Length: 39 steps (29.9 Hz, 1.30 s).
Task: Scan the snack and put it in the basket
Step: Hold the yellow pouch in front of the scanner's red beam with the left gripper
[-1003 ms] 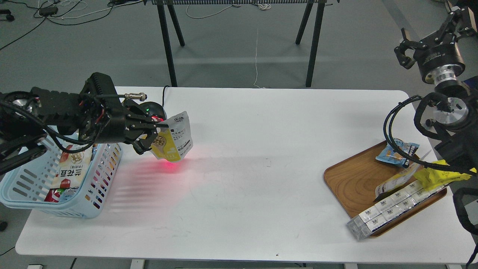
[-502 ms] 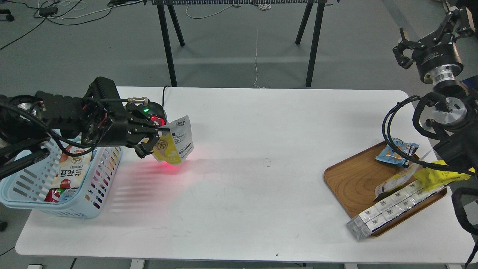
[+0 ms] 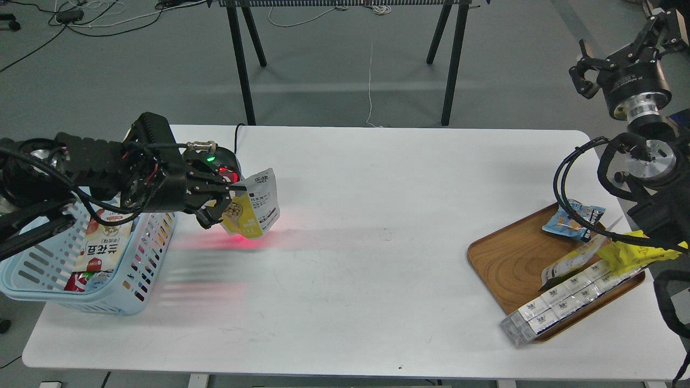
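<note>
My left gripper (image 3: 225,196) is shut on the snack (image 3: 253,207), a yellow and white pouch with a picture of tan beans. It holds the pouch above the table in front of a black scanner (image 3: 218,160) with a green and a red light. Red scan light falls on the table under the pouch. The light blue basket (image 3: 137,269) stands at the table's left edge, just left of the pouch, partly under my left arm. My right gripper (image 3: 620,46) is raised at the far right, its fingers spread and empty.
The basket holds a white-and-red packet (image 3: 105,245). A brown wooden tray (image 3: 517,258) at the right holds a blue packet (image 3: 571,218), a yellow packet (image 3: 636,248) and a long row of small white packs (image 3: 566,302). The white table (image 3: 366,242) lies between.
My left gripper with the snack has moved slightly down. The red streaks of light on the table have changed their pattern. The right arm barely moved.
</note>
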Each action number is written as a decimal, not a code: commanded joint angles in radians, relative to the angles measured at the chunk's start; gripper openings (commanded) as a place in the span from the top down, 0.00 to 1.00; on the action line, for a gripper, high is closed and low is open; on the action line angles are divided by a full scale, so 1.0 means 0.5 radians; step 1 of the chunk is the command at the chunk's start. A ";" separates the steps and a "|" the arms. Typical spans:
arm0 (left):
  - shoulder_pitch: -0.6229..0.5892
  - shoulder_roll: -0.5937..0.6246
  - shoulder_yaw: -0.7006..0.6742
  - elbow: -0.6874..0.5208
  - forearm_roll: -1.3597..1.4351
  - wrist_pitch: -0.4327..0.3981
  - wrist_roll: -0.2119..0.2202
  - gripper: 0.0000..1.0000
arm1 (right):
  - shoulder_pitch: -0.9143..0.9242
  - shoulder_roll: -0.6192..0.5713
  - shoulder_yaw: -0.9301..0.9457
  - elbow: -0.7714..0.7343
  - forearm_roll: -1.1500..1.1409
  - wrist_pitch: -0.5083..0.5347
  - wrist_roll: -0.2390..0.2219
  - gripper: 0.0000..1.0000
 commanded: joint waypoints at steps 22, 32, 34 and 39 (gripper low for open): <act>-0.024 -0.004 -0.030 0.023 0.000 0.000 -0.012 1.00 | 0.000 0.018 0.003 0.000 0.001 0.000 0.000 0.01; -0.049 -0.004 -0.042 0.035 0.000 0.003 -0.009 1.00 | 0.003 0.018 0.003 0.000 0.001 0.000 0.000 0.01; -0.046 -0.007 -0.060 0.048 0.000 0.003 -0.009 1.00 | 0.003 0.018 0.003 0.000 0.001 0.000 0.000 0.01; -0.033 -0.007 -0.048 0.078 0.000 0.003 -0.009 1.00 | 0.003 0.018 0.003 0.000 0.001 0.000 0.000 0.01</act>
